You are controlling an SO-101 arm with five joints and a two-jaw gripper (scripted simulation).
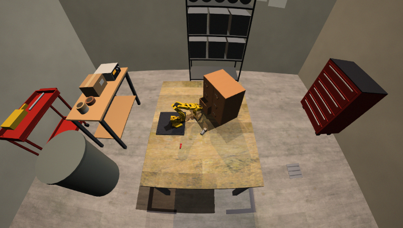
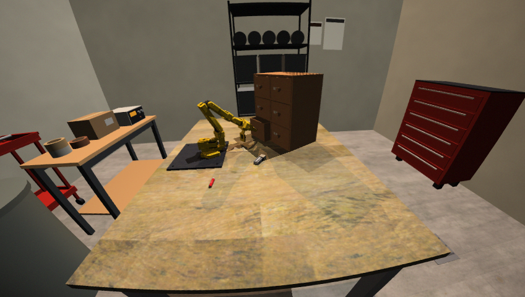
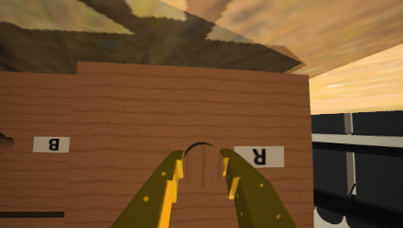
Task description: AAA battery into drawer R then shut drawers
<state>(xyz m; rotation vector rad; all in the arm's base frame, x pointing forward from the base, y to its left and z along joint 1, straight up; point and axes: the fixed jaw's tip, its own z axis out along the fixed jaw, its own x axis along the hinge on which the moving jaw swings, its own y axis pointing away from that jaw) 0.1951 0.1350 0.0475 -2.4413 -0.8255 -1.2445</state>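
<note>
Two things lie loose on the worktop (image 2: 295, 220) while the claw (image 3: 201, 177) is clenched on the round knob (image 3: 203, 163) of the drawer (image 2: 260, 127) labelled R, at the bottom left of the chest (image 2: 295, 106). In the wrist view its two yellow jaws sit on either side of the knob, with the R label (image 3: 259, 156) just beside it and a B label (image 3: 51, 143) on the neighbouring front. From the side, that drawer already stands partly out of the chest's face.

The battery is most likely the small, slim red object lying further out; a grey piece (image 2: 259, 159) lies near the chest's foot, in front of the open drawer, well apart from it. Both are too small to name with certainty, so picking the wrong one is a real risk.

With no stops, pulling much further could bring the drawer clean out and drop it on the worktop, possibly onto the grey piece below. A pull that is not square to the chest could drag or twist the cabinet, or, if the drawer binds, rock it forward. The grip on a round knob may also slip, leaving the drawer too shallow for a drop from above. The arm (image 2: 215, 121) is stretched low beside the drawer, so swinging away carelessly could knock the front sideways or sweep the grey piece across the worktop.
</note>
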